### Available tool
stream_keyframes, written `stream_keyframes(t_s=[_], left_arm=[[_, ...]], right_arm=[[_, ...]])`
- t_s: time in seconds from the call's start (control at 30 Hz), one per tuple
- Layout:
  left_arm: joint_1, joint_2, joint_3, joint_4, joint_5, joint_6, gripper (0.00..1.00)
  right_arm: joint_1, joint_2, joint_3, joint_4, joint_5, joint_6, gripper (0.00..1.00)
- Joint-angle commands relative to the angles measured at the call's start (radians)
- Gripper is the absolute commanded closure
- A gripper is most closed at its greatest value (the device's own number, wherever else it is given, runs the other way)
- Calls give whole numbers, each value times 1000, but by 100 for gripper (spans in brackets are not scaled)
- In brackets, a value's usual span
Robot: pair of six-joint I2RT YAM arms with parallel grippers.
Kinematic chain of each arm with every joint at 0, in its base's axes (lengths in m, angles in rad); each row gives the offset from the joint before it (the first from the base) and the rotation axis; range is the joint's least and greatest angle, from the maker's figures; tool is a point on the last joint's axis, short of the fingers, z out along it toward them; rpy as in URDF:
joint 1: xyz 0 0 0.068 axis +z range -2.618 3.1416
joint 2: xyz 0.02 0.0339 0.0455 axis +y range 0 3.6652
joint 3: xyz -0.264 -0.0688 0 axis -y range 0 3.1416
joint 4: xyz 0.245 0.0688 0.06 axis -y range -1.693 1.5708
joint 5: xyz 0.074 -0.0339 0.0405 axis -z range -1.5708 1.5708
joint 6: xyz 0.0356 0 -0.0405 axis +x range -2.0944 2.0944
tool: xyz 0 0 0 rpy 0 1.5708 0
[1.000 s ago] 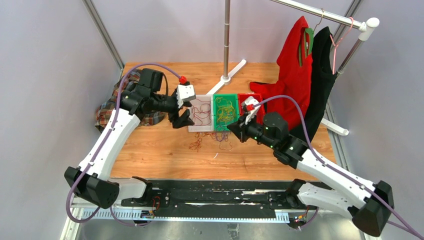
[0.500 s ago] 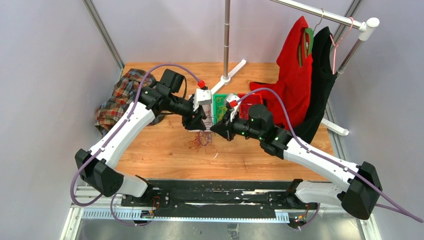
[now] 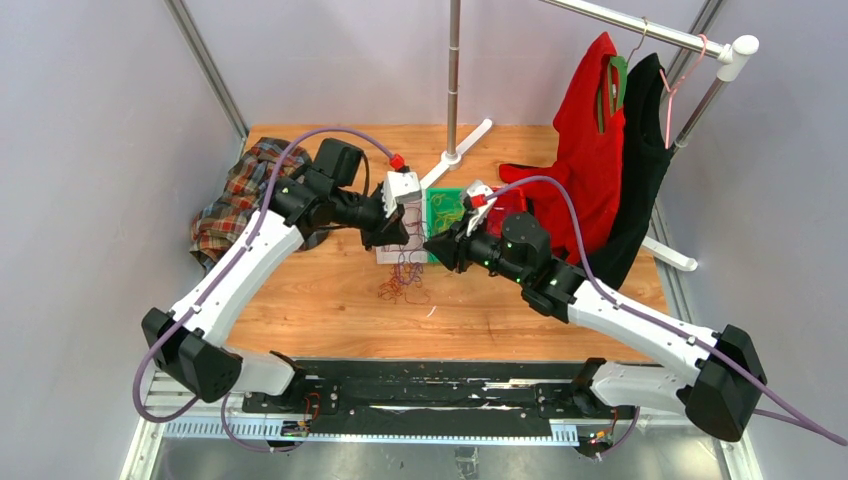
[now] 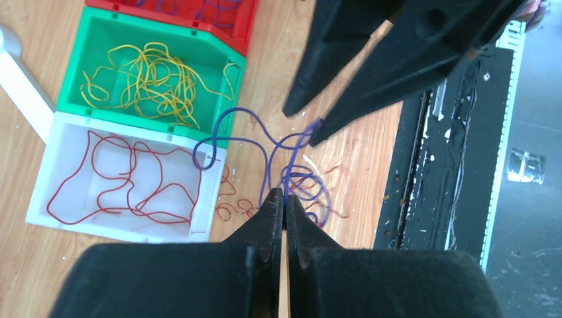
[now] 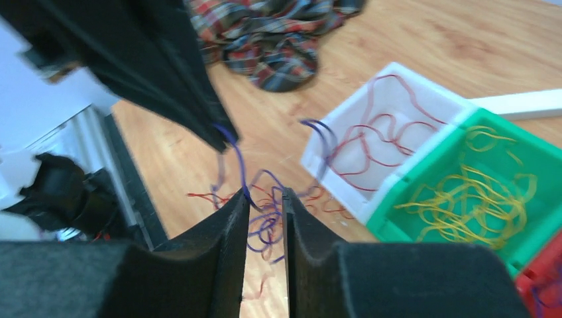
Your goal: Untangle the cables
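- Clenches left pincer [image 4: 284, 199] on a purple cable [image 4: 265, 142], raised above the desk [image 3: 320, 300].
- Holds right pincer [image 5: 266, 199] slightly parted, released, near that strand.
- Below, on the desk: tangled cables [image 3: 400, 285].
- Beyond: red strand [image 4: 126, 179] in white bin [image 4: 207, 212], yellow strands [image 4: 156, 76] in green bin [image 4: 73, 73].

The left gripper [image 3: 396, 243] and right gripper [image 3: 431, 246] stood almost tip to tip above the cables [image 3: 402, 285], leaving little gap. Bins [image 4: 71, 93] walled the far side, a plaid cloth [image 3: 235, 205] the left, hanging clothes [image 3: 590, 140] the right; the near tabletop [image 3: 330, 310] lay open.
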Motion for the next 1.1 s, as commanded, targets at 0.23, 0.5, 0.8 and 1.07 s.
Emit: stream_keyframes(t_s=[0.23, 0.5, 0.8, 1.07], left_arm=[[-3, -128, -45, 118, -58, -245, 99], [-3, -134, 35, 118, -26, -280, 99], [-3, -138, 106, 120, 6, -343, 99], [-4, -151, 139, 120, 35, -373, 99]], right_arm=[[47, -59, -85, 87, 335, 146, 38], [48, -124, -213, 319, 19, 215, 33], [78, -86, -171, 423, -28, 180, 31], [80, 73, -33, 415, 18, 139, 40]])
